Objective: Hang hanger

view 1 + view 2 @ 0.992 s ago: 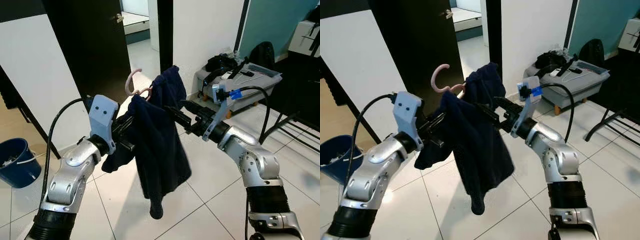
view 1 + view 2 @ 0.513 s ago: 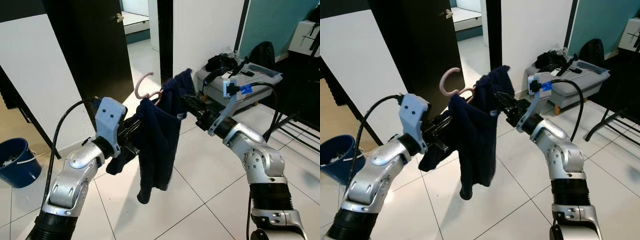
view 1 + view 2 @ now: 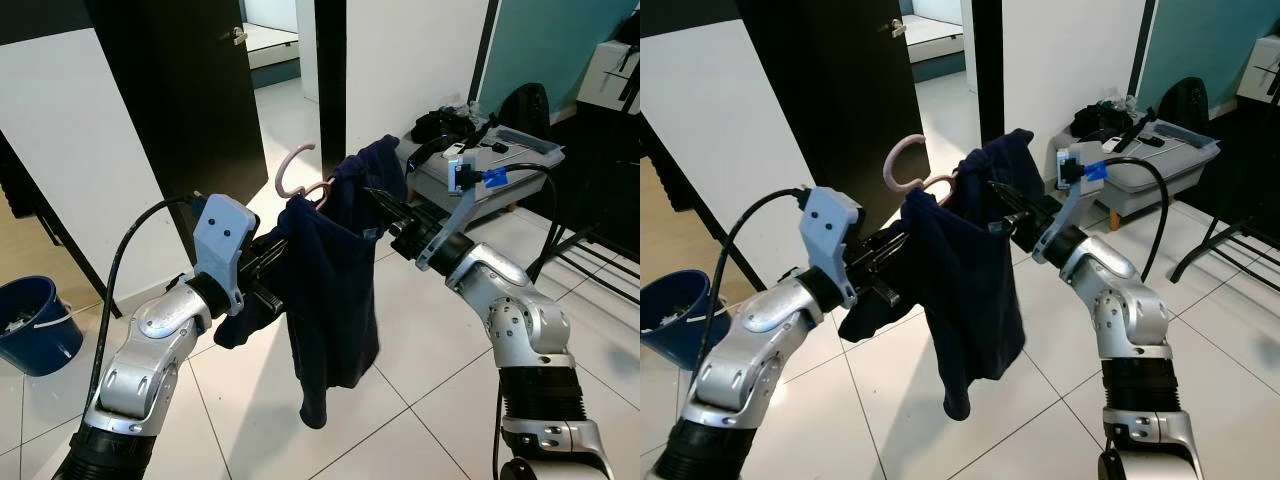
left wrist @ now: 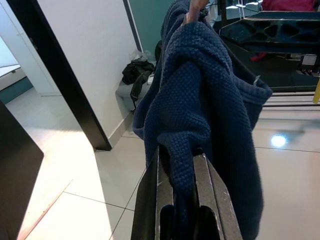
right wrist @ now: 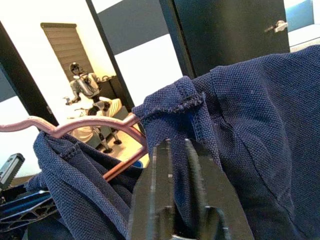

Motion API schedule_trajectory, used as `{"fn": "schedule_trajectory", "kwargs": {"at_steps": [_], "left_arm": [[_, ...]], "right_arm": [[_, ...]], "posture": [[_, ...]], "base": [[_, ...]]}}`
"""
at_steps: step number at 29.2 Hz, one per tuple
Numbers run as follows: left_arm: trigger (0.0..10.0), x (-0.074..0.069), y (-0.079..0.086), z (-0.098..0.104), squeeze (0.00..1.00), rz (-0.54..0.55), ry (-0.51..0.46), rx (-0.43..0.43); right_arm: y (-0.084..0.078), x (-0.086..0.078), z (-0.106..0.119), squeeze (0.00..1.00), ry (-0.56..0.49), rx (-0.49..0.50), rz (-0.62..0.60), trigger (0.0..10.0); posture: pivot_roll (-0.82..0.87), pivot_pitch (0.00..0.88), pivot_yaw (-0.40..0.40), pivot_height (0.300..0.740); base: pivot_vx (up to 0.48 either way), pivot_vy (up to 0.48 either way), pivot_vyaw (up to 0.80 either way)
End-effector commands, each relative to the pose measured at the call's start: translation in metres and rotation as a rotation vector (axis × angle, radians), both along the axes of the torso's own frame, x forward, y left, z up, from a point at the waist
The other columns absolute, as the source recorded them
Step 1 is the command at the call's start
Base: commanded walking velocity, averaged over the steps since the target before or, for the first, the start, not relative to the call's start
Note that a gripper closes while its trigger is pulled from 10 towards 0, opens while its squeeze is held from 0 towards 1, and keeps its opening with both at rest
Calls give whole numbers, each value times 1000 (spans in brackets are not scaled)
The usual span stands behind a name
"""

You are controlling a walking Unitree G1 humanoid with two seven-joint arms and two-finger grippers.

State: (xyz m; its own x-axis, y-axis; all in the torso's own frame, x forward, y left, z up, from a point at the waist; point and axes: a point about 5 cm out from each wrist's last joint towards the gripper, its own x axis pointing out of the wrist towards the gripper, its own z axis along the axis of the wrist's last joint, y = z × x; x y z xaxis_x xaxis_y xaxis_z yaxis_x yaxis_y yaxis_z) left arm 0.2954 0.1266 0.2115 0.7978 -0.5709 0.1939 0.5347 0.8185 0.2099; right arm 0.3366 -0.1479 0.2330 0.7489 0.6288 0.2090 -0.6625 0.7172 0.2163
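Pink hanger [image 3: 297, 176] with navy shirt [image 3: 330, 290] hung mid-air between arms. Left gripper [image 3: 268, 262] and right gripper [image 3: 385, 215] each pinched shirt shoulder. Fabric soft, floppy, likely light; hanger stiff, better grasped near hook.

The dark blue shirt [image 3: 330, 290] is a knit cloth, kind of a pique weave, matt and a bit rough, with stitched hems you can see up close. The pink hanger [image 3: 297, 178] looks like smooth plastic with a slight sheen. Both arms have shiny silver metal shells, while the gripper fingers [image 4: 150, 200] are flat matt black. The floor [image 3: 400, 360] is glossy white tile that reflects the lights. The door [image 3: 190, 90] is dark, smooth and semi-matt.
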Motion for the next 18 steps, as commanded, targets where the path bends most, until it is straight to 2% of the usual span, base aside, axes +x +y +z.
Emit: {"fn": "schedule_trajectory", "kwargs": {"at_steps": [1, 11, 12, 17, 18], "left_arm": [[10000, -2, 1, 5, 0, 2, -29, 16], [10000, -3, -1, 6, 0, -7, -31, 16], [10000, -4, -2, 7, 0, -14, -33, 13], [10000, -4, -3, 7, 0, -16, -34, 11], [10000, -6, -4, 8, 0, -22, -35, 8]], "right_arm": [[1, -2, 9, 1000, -36, 24, 6, 10000], [1, -5, 17, 980, -82, 49, 18, 10000], [2, -5, 19, 533, -90, 48, 14, 10000], [2, -5, 19, 533, -89, 47, 12, 10000], [2, -5, 18, 0, -85, 45, 15, 10000]], "posture": [[-53, 0, 64, 740], [-53, 0, 65, 740], [-51, 0, 64, 740], [-51, 0, 64, 740], [-51, 0, 64, 740]], "base": [[0, 0, 0], [0, 0, 0], [0, 0, 0], [0, 0, 0], [0, 0, 0]]}}
